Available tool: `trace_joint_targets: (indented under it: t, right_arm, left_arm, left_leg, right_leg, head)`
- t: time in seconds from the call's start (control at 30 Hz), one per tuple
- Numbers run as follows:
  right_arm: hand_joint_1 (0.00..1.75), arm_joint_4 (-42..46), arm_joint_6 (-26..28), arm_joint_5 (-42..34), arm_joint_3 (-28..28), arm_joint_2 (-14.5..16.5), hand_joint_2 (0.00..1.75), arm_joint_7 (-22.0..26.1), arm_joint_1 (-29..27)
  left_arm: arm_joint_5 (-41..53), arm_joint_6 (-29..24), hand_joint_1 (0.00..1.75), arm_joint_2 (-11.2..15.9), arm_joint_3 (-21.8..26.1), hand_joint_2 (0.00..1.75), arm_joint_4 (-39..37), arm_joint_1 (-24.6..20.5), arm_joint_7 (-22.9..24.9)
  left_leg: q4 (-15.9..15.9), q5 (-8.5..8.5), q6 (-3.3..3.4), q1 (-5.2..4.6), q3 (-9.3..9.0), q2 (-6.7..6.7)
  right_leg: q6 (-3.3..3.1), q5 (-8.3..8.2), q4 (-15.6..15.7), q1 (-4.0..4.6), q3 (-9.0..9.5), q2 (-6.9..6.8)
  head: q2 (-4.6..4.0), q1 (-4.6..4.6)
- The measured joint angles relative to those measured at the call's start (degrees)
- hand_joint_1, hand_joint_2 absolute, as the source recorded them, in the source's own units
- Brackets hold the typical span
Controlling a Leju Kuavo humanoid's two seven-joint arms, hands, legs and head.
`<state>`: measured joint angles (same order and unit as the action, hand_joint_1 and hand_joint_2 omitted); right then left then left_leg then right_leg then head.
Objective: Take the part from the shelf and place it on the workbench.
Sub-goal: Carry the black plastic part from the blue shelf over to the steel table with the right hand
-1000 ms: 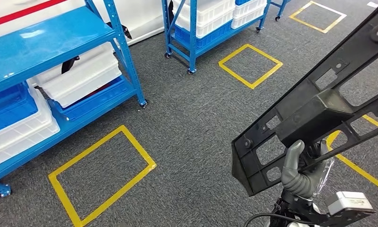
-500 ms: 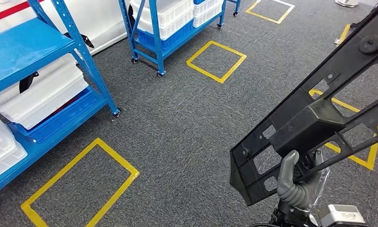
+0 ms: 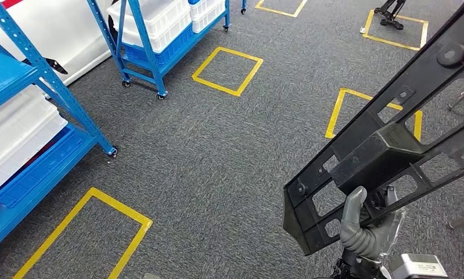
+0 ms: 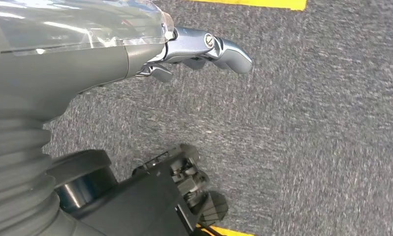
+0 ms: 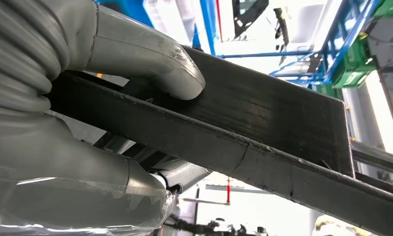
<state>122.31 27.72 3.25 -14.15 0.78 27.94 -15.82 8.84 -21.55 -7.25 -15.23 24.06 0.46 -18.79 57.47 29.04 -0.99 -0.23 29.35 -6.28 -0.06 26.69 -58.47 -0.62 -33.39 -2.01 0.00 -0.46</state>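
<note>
The right hand gripped the part, a long black frame with cut-out windows and a raised block at its middle, the thick grey thumb laid up against the frame's lower face and the fingers wrapped behind it. In the right wrist view the same hand clamped the part with the thumb pressed on one flat side and the palm on the other. The part rose from the hand up and away to the robot's right, held in the air above the grey carpet, touching nothing else. The left hand hung over the carpet holding nothing; one metal finger stuck out straight, but whether the others were spread or curled could not be told. Just beyond the right hand, behind the part, lay a yellow taped square on the floor. Further out and to the left was another yellow square, and beyond that a blue wheeled rack carrying white bins. Well off to the hand's left stood a blue shelf with a white bin over a blue one, and a yellow outline lay on the floor before it.
</note>
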Motion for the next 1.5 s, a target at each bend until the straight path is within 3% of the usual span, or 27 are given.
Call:
trace_joint_targets:
  t: [0.1, 0.17, 0.2, 0.27, 0.33, 0.4, 0.47, 0.5, 0.53, 0.6, 0.67, 0.7, 0.73, 0.8, 0.87, 0.9, 0.97, 1.0, 1.07, 1.13, 1.17, 1.2, 1.23, 1.3, 1.37, 1.43, 1.5]
  right_arm:
    - [1.75, 0.2, 0.1, 0.3, -0.2, 0.0, 1.75, 0.0, 0.0]
    - [1.75, 0.2, 0.0, 0.4, -0.3, 0.0, 1.75, -0.2, -0.1]
    - [1.75, 0.2, 0.0, 0.4, -0.3, 0.0, 1.75, -0.3, -0.1]
    - [1.75, 0.2, 0.0, 0.5, -0.3, 0.0, 1.75, -0.4, -0.1]
    - [1.75, 0.2, 0.0, 0.5, -0.3, 0.0, 1.75, -0.3, -0.1]
    - [1.75, 0.3, -0.1, 0.5, -0.3, 0.0, 1.75, -0.5, -0.1]
    - [1.75, 0.5, -0.3, 0.5, -0.3, 0.0, 1.75, -0.9, -0.3]
    - [1.75, 0.6, -0.4, 0.5, -0.3, 0.0, 1.75, -1.1, -0.5]
    - [1.75, 0.7, -0.5, 0.5, -0.3, 0.0, 1.75, -1.2, -0.6]
    - [1.75, 0.9, -0.9, 0.4, -0.3, 0.0, 1.75, -1.3, -0.6]
    - [1.75, 0.9, -1.1, 0.4, -0.3, 0.0, 1.75, -1.4, -0.6]
    - [1.75, 0.9, -1.1, 0.3, -0.3, 0.0, 1.75, -1.5, -0.7]
    - [1.75, 0.8, -1.1, 0.3, -0.3, 0.0, 1.75, -1.5, -0.8]
    - [1.75, 0.8, -1.3, 0.2, -0.3, 0.0, 1.75, -1.7, -0.8]
    - [1.75, 0.8, -1.5, 0.3, -0.3, 0.0, 1.75, -2.0, -0.7]
    - [1.75, 0.9, -1.6, 0.3, -0.3, 0.0, 1.75, -2.0, -0.7]
    - [1.75, 0.9, -1.7, 0.4, -0.3, 0.0, 1.75, -2.0, -0.8]
    - [1.75, 0.9, -1.7, 0.4, -0.3, 0.0, 1.75, -2.0, -0.8]
    - [1.75, 1.0, -1.8, 0.5, -0.3, 0.1, 1.75, -2.1, -0.7]
    - [1.75, 1.0, -1.9, 0.6, -0.3, 0.1, 1.75, -2.2, -0.6]
    - [1.75, 1.0, -1.9, 0.6, -0.3, 0.1, 1.75, -2.3, -0.5]
    - [1.75, 1.0, -1.9, 0.7, -0.3, 0.1, 1.75, -2.4, -0.6]
    - [1.75, 1.0, -1.9, 0.7, -0.3, 0.1, 1.75, -2.5, -0.6]
    - [1.75, 1.0, -2.0, 0.7, -0.3, 0.1, 1.75, -2.8, -0.6]
    - [1.75, 1.0, -2.0, 0.8, -0.3, 0.1, 1.75, -3.0, -0.5]
    - [1.75, 1.0, -2.0, 0.8, -0.3, 0.1, 1.75, -3.1, -0.4]
    - [1.75, 1.1, -1.9, 1.0, -0.3, 0.1, 1.75, -3.1, -0.5]
  left_arm:
    - [0.2, 0.4, 0.00, 0.0, 0.2, 1.75, 0.0, 0.2, 0.0]
    - [0.5, 0.8, 0.00, 0.0, 0.3, 1.75, -0.1, 0.4, 0.0]
    - [0.6, 0.9, 0.00, 0.0, 0.4, 1.75, -0.2, 0.5, 0.0]
    - [0.8, 1.0, 0.00, 0.0, 0.4, 1.75, -0.2, 0.6, 0.1]
    - [0.8, 1.1, 0.00, 0.0, 0.6, 1.75, -0.3, 0.6, 0.0]
    - [0.9, 1.1, 0.00, 0.0, 0.9, 1.75, -0.5, 0.5, 0.0]
    - [1.2, 1.1, 0.00, 0.0, 1.1, 1.75, -0.6, 0.4, 0.2]
    - [1.4, 1.1, 0.00, -0.1, 1.2, 1.75, -0.6, 0.3, 0.3]
    - [1.6, 1.1, 0.00, -0.1, 1.2, 1.75, -0.6, 0.3, 0.3]
    - [1.9, 1.0, 0.00, -0.2, 1.3, 1.75, -0.7, 0.2, 0.5]
    - [2.0, 1.0, 0.00, -0.3, 1.4, 1.75, -0.7, 0.3, 0.5]
    - [2.0, 0.9, 0.00, -0.3, 1.5, 1.75, -0.8, 0.3, 0.5]
    - [2.0, 0.9, 0.00, -0.3, 1.6, 1.75, -0.8, 0.3, 0.5]
    - [2.0, 1.0, 0.00, -0.4, 1.7, 1.75, -0.8, 0.2, 0.6]
    - [2.0, 1.2, 0.00, -0.4, 1.9, 1.75, -0.8, 0.2, 0.6]
    - [2.0, 1.3, 0.00, -0.4, 2.0, 1.75, -0.8, 0.2, 0.6]
    - [2.0, 1.5, 0.00, -0.5, 2.3, 1.75, -0.8, 0.1, 0.5]
    - [2.0, 1.7, 0.00, -0.6, 2.5, 1.75, -0.8, 0.0, 0.4]
    - [2.0, 1.9, 0.00, -0.7, 2.7, 1.75, -0.9, -0.1, 0.4]
    - [2.0, 2.0, 0.00, -0.7, 2.9, 1.75, -1.0, -0.1, 0.4]
    - [2.0, 2.0, 0.00, -0.7, 3.0, 1.75, -1.1, 0.0, 0.4]
    - [2.0, 2.1, 0.00, -0.7, 3.1, 1.75, -1.2, 0.1, 0.4]
    - [2.1, 2.1, 0.00, -0.7, 3.1, 1.75, -1.3, 0.1, 0.4]
    - [2.4, 2.2, 0.00, -0.7, 3.2, 1.75, -1.3, 0.1, 0.4]
    - [2.7, 2.2, 0.00, -0.7, 3.4, 1.75, -1.4, 0.0, 0.4]
    - [2.9, 2.2, 0.00, -0.7, 3.6, 1.75, -1.4, -0.1, 0.5]
    - [3.0, 2.2, 0.00, -0.8, 3.6, 1.75, -1.4, -0.2, 0.6]
  left_leg:
    - [8.0, 4.90, -0.65, 0.39, 3.27, 4.45]
    - [15.3, 7.61, -0.72, 0.42, 6.82, 5.67]
    - [16.7, 7.43, -0.66, 0.41, 7.66, 5.82]
    - [12.3, 3.71, -0.34, 0.42, 6.05, 6.49]
    - [4.4, -0.05, 0.14, 0.59, 2.85, 9.62]
    - [0.7, -0.97, 0.49, 0.63, 1.48, 11.86]
    - [0.1, -1.17, 0.94, 0.54, 1.30, 10.87]
    - [-0.3, -1.46, 1.29, 0.58, 1.14, 10.13]
    - [-0.8, -1.76, 1.72, 0.64, 0.97, 9.31]
    - [-1.4, -2.08, 2.31, 0.57, 0.77, 7.54]
    - [-1.4, -2.00, 2.50, 0.37, 0.82, 5.65]
    - [-1.3, -1.91, 2.49, 0.31, 0.83, 4.72]
    - [-1.3, -1.81, 2.42, 0.29, 0.82, 3.86]
    - [-1.0, -1.47, 2.03, 0.29, 0.68, 2.40]
    - [-0.7, -1.01, 1.37, 0.11, 0.56, 1.39]
    - [-0.6, -0.83, 1.05, 0.02, 0.44, 0.96]
    - [-0.7, -0.66, 0.38, -0.03, 0.10, -0.01]
    - [-0.5, -0.44, 0.05, 0.09, -0.01, 0.20]
    - [2.2, 1.60, -0.50, 0.34, 0.98, 2.54]
    - [9.6, 5.51, -0.73, 0.50, 4.34, 5.25]
    - [13.6, 7.03, -0.77, 0.50, 6.25, 5.66]
    - [16.2, 7.59, -0.74, 0.50, 7.65, 5.81]
    - [16.6, 6.88, -0.63, 0.49, 8.05, 5.88]
    - [10.7, 2.61, -0.17, 0.48, 5.78, 6.84]
    - [3.2, -0.53, 0.37, 0.58, 2.73, 9.92]
    - [0.6, -0.92, 0.73, 0.48, 1.75, 11.55]
    - [-0.1, -1.40, 1.26, 0.41, 1.49, 10.22]
  right_leg:
    - [-0.93, -0.36, 0.3, -0.19, 0.03, 1.82]
    - [-1.11, -0.40, 0.2, -0.07, -0.12, 3.37]
    - [-1.12, -0.40, 0.1, -0.03, -0.16, 4.22]
    - [-1.09, -0.36, -0.2, -0.01, -0.14, 5.98]
    - [-0.88, -0.34, -0.4, -0.04, -0.28, 7.53]
    - [-0.24, -0.55, -0.5, -0.28, -0.83, 8.92]
    - [0.70, -0.97, -0.4, -0.53, -1.32, 10.30]
    - [0.97, -0.90, -0.6, -0.55, -1.55, 9.80]
    - [1.16, -0.31, -1.4, -0.45, -2.05, 8.40]
    - [1.37, 2.78, -6.6, -0.32, -4.63, 4.33]
    - [1.80, 5.91, -13.7, -0.53, -8.12, 2.66]
    - [1.98, 6.11, -15.4, -0.71, -8.85, 2.43]
    - [2.12, 5.32, -14.9, -0.84, -8.48, 2.21]
    - [2.20, 1.97, -7.8, -0.92, -4.37, 0.65]
    - [1.82, 0.19, -1.5, -0.57, -0.73, -1.28]
    - [1.51, 0.11, -0.3, -0.35, -0.14, -1.66]
    - [0.73, 0.01, -0.1, -0.08, -0.35, -0.64]
    - [0.36, -0.12, 0.1, -0.14, -0.33, -0.08]
    - [-0.47, -0.46, 0.5, -0.38, -0.17, 1.05]
    - [-1.00, -0.61, 0.6, -0.34, -0.14, 2.24]
    - [-1.09, -0.63, 0.6, -0.22, -0.17, 2.96]
    - [-1.15, -0.63, 0.5, -0.09, -0.19, 3.74]
    - [-1.17, -0.61, 0.4, 0.01, -0.21, 4.57]
    - [-1.12, -0.53, 0.0, 0.08, -0.22, 6.26]
    - [-0.82, -0.47, -0.3, 0.02, -0.46, 7.74]
    - [-0.12, -0.67, -0.4, -0.27, -0.95, 9.06]
    - [0.71, -0.99, -0.2, -0.52, -1.35, 10.02]
  head:
    - [0.00, -0.07]
    - [0.00, -0.08]
    - [0.00, -0.08]
    - [0.00, -0.08]
    - [0.00, -0.05]
    - [0.00, -0.04]
    - [0.00, -0.04]
    - [0.00, -0.02]
    - [0.00, 0.05]
    - [0.00, 0.16]
    - [0.00, 0.19]
    - [0.00, 0.20]
    - [0.00, 0.20]
    - [0.00, 0.21]
    - [0.00, 0.17]
    - [0.00, 0.15]
    - [0.00, 0.11]
    - [0.00, 0.11]
    - [0.00, 0.08]
    - [0.00, 0.06]
    - [0.00, 0.06]
    - [0.00, 0.07]
    - [0.00, 0.07]
    - [0.00, 0.07]
    - [0.00, 0.09]
    - [0.00, 0.09]
    - [0.00, 0.10]
